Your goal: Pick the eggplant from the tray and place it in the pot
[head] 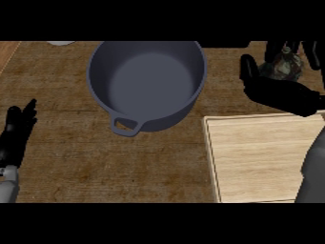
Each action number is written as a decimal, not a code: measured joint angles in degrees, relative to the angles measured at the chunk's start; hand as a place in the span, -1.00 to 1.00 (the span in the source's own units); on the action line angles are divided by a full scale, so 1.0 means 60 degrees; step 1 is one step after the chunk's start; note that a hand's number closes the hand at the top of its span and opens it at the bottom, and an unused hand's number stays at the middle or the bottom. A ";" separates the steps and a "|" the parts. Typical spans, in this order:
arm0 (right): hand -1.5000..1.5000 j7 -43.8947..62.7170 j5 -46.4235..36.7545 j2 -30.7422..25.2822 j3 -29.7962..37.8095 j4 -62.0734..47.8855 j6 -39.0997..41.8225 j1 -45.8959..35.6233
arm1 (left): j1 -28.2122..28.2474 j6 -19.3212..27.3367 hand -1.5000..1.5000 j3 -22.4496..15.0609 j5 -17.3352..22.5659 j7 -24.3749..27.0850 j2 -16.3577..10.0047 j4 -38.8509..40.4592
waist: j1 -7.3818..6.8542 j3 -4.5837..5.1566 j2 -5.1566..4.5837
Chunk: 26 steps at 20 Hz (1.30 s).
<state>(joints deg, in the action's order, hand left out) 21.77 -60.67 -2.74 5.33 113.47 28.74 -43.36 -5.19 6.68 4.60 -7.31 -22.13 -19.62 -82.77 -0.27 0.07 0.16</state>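
clutching the eggplant (286, 66), right hand (281, 93) hovers beside the pot (181, 62).

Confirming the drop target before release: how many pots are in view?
1: the pot at top centre, up-left of the tray. The right robot hand, holding the eggplant, may hide more.

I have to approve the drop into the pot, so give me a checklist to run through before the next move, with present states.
1. Eggplant held by the right hand: ok, the fingers curl round it.
2. Eggplant off the tray: ok.
3. Pot without a lid, nothing inside: ok.
4. Eggplant above the pot: not ok, it is to the right of the rim.
5. Left hand out of the way: ok, open near the view's left edge.
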 measured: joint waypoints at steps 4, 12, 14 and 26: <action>1.00 0.1084 0.0198 0.0263 -0.0339 -0.1244 0.0107 -0.1476 | -0.0101 -0.0077 0.00 0.0017 -0.0047 -0.0072 -0.0001 0.0022 | -0.0069 0.0002 -0.0015; 1.00 0.2399 0.0893 0.0428 -0.1216 -0.4463 -0.1344 -0.3103 | -0.0289 -0.0314 0.00 0.0195 0.0013 0.0039 -0.0059 0.0148 | -0.0166 0.0000 -0.0050; 1.00 0.2372 0.1043 0.0440 -0.1270 -0.5433 -0.1708 -0.3510 | -0.0323 -0.0244 0.00 0.0136 -0.0101 0.0082 0.0027 0.0190 | -0.0180 -0.0001 -0.0062; -1.00 0.2281 0.3389 0.0456 -0.2265 -0.9717 -0.3998 -0.4041 | -0.0421 -0.0266 0.00 0.0021 -0.0303 0.0083 0.0260 0.0222 | -0.0341 -0.0003 -0.0101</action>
<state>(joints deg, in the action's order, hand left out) 35.46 -40.34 -0.01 -8.26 55.17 4.76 -67.61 -7.71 5.08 4.73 -9.13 -21.63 -18.06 -81.44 -2.31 0.05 -0.45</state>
